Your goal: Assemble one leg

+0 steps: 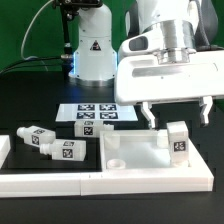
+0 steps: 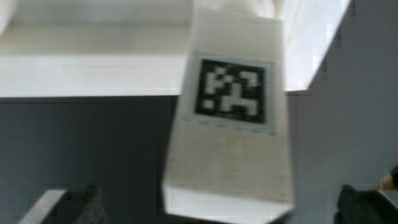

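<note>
A stubby white leg [image 1: 178, 141] with a black-and-white tag stands upright on the right corner of the flat white square panel [image 1: 135, 153], as seen in the exterior view. My gripper [image 1: 175, 114] hangs just above it, open, with one finger on each side and nothing held. In the wrist view the same leg [image 2: 228, 120] fills the middle, its tag facing the camera. The dark fingertips [image 2: 54, 208] sit well apart at either side of it, not touching. Two more tagged legs [image 1: 40, 140] [image 1: 66, 152] lie on the table at the exterior view's left.
The marker board [image 1: 95, 117] lies behind the panel. A long white rail [image 1: 100, 184] runs along the front edge, with its short arm [image 1: 4, 150] at the exterior view's left. The robot's white base [image 1: 92, 55] stands at the back.
</note>
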Controlling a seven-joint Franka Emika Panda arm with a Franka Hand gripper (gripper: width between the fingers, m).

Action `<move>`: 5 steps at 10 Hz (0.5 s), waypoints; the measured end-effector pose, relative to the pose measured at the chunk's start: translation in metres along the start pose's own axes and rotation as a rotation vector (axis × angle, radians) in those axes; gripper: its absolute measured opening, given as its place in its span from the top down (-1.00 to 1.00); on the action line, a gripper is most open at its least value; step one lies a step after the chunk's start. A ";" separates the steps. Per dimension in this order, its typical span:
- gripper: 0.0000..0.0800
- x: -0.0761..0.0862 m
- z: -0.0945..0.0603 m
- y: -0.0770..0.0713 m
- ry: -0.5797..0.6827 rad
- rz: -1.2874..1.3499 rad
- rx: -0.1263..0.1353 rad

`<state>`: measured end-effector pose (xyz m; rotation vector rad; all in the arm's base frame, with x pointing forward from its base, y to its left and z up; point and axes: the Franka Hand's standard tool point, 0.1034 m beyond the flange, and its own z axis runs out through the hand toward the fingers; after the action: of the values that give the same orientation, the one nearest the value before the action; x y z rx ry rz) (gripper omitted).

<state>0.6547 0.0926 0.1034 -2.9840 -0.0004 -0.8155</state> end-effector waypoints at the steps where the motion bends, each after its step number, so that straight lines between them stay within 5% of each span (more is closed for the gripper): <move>1: -0.62 0.001 0.002 0.000 -0.029 0.005 0.002; 5: -0.62 -0.006 0.014 -0.013 -0.298 0.057 0.027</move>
<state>0.6562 0.1062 0.0893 -3.0311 0.0621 -0.3569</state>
